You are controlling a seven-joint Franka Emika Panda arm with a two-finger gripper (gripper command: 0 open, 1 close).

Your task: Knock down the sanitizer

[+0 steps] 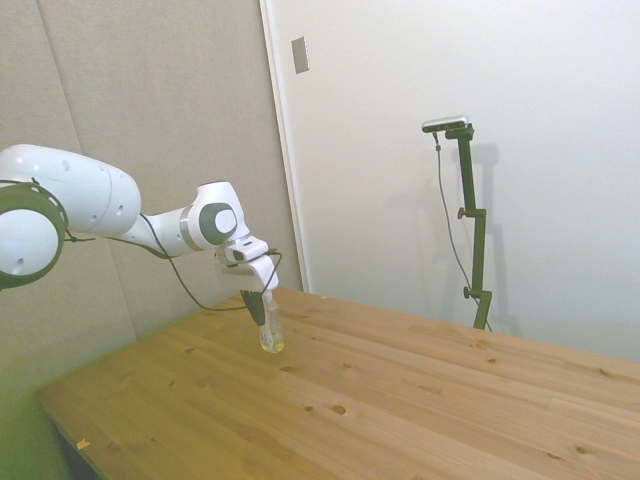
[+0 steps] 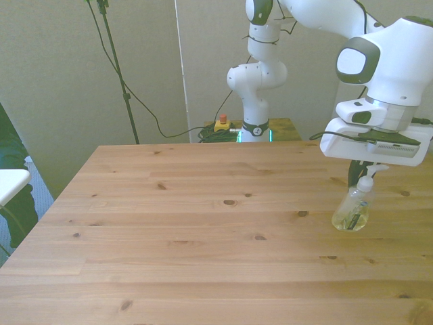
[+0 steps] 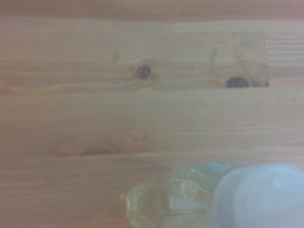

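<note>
A white robot arm reaches over a wooden table (image 2: 169, 223). Its tool (image 2: 362, 169) reaches down beside the sanitizer (image 2: 351, 210), a small clear pump bottle with yellowish liquid at its base. The bottle stands near the front view's right edge of the table and leans slightly, its white pump top (image 2: 366, 181) right in front of the tool's fingers, touching or nearly so. The tool is nearly closed; its dark fingers are mostly hidden. The step in hand looks like the push itself, with the bottle not yet down. The next move likely calls for a sideways shove high on the bottle.
</note>
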